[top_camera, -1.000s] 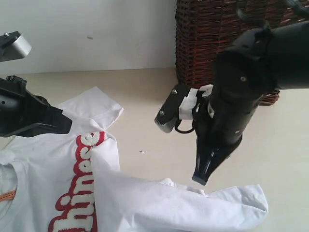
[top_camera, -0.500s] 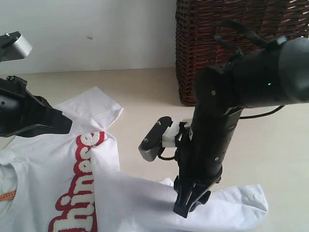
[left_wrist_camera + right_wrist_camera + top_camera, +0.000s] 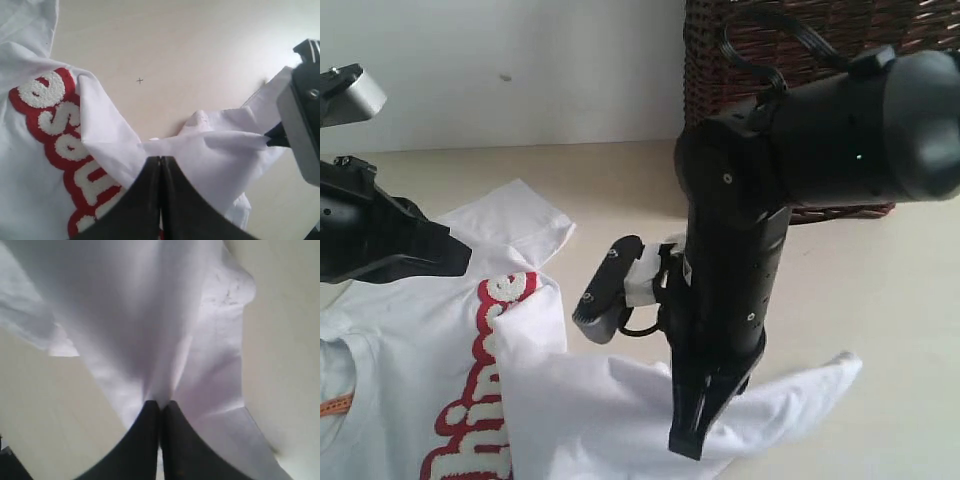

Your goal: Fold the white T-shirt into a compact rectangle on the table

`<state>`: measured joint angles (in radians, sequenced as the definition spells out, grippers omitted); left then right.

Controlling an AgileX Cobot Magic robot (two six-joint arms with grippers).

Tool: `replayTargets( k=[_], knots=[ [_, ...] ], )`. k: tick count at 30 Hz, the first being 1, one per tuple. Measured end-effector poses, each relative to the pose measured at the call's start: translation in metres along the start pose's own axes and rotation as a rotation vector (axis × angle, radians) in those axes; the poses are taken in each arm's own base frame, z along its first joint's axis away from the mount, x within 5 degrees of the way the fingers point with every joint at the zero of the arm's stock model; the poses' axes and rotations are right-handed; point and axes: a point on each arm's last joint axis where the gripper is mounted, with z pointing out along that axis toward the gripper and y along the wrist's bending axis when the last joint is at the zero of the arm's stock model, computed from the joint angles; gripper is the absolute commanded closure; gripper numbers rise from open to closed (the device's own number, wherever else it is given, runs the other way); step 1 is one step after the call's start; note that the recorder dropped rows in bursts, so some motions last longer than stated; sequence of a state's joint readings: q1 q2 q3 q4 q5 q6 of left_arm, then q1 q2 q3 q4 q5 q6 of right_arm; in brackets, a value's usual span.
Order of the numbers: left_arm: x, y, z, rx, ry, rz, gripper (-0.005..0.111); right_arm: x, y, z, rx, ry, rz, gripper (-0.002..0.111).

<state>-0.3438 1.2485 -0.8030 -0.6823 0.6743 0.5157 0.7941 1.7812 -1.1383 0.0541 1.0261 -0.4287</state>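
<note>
The white T-shirt [image 3: 410, 340] lies on the table [image 3: 620, 200] at the lower left, its red band [image 3: 480, 350] of fuzzy letters showing and an orange neck tag [image 3: 332, 406] at the edge. A folded-over part stretches right. My right gripper [image 3: 685, 445] points down into this part and is shut on a pinch of cloth, with creases running to its tips [image 3: 160, 402]. The left gripper [image 3: 465, 262] hovers shut above the shirt's upper left. Its tips [image 3: 160, 158] are pressed together over the shirt [image 3: 215, 155], with nothing seen between them.
A dark brown wicker basket [image 3: 720, 90] stands at the back right, close behind the right arm. A pale wall [image 3: 520, 60] runs behind the table. Bare table [image 3: 175, 50] lies between the shirt and the basket. The right arm's casing [image 3: 300, 130] shows in the left wrist view.
The right gripper came down and leftward onto the folded-over cloth and closed on it. The cloth's right end has drawn in and lifted. The left arm stayed still.
</note>
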Motion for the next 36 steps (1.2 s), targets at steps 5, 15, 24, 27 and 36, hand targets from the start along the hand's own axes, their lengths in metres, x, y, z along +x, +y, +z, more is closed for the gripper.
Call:
replayTargets(
  k=[5,15,24,27,36],
  knots=[
    [0.000,0.000,0.000,0.000,0.001,0.000,0.107,-0.004,0.030,-0.012,0.004,-0.009,-0.025,0.108],
    [0.000,0.000,0.000,0.001,0.002,0.004,0.107,0.001,0.105,0.035,-0.046,0.138,-0.373,0.076],
    [-0.002,-0.005,-0.012,-0.007,-0.037,0.039,0.107,0.002,0.135,0.049,-0.139,0.163,-0.524,0.068],
    [-0.002,-0.006,-0.015,-0.007,-0.047,0.045,0.107,0.004,0.127,0.044,-0.047,0.194,-0.536,0.068],
    [-0.001,-0.008,-0.021,-0.004,-0.061,0.053,0.107,0.016,0.072,-0.014,0.238,0.054,-0.275,0.068]
  ],
)
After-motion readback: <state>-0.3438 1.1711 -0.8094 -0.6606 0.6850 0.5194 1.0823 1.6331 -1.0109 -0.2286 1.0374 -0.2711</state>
